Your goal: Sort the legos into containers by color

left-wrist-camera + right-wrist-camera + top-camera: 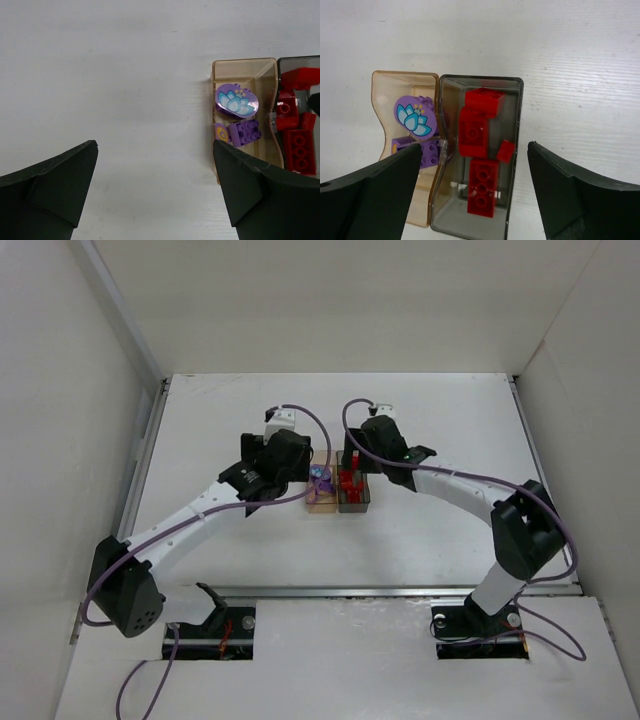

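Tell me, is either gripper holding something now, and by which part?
Nothing is held. The left gripper is open over the table; the right gripper is open over the grey bin of red legos.

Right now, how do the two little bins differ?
The tan bin is see-through amber; the grey bin is dark and smoky. The tan bin holds purple pieces; the grey bin holds red bricks. Both are open, look equal in size and sit side by side, walls touching.

table (450, 420) centre: left bin (380, 100) touching right bin (516, 115) at its 3 o'clock | left bin: round brick (414, 117) at 12 o'clock of studded brick (427, 152) | right bin: bricks (482, 187) lined 12-to-6
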Robot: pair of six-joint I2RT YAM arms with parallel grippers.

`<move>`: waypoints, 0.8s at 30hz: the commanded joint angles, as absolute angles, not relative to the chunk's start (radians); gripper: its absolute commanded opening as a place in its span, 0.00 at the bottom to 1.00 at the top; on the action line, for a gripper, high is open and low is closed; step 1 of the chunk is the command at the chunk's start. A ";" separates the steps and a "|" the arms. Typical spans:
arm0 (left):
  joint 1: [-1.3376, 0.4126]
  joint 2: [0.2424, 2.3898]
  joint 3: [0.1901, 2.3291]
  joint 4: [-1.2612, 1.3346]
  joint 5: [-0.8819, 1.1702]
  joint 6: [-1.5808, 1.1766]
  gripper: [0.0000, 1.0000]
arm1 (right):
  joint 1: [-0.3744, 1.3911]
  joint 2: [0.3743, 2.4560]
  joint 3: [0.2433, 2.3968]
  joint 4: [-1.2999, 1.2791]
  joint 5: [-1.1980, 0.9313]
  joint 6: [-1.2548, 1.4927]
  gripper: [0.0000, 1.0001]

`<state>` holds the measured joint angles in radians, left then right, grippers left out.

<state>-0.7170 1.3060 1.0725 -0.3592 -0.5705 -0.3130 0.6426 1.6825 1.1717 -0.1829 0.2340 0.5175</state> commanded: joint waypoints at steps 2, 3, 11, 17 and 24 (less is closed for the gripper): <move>-0.706 1.241 1.020 -0.342 -0.646 -0.311 0.99 | 0.643 1.530 1.221 -0.232 0.326 0.526 0.95; -0.706 1.241 1.009 -0.328 -0.666 -0.286 0.99 | 0.643 1.502 1.221 -0.244 0.345 0.526 0.97; -0.649 1.212 0.924 -0.313 -0.769 -0.356 1.00 | 0.209 1.278 1.146 -0.346 0.278 0.445 1.00; -0.592 1.212 0.885 -0.336 -0.759 -0.457 1.00 | -0.077 1.111 1.068 -0.373 0.227 0.350 1.00; -0.514 1.221 0.885 -0.336 -0.730 -0.476 1.00 | -0.077 1.051 1.011 -0.396 0.198 0.371 1.00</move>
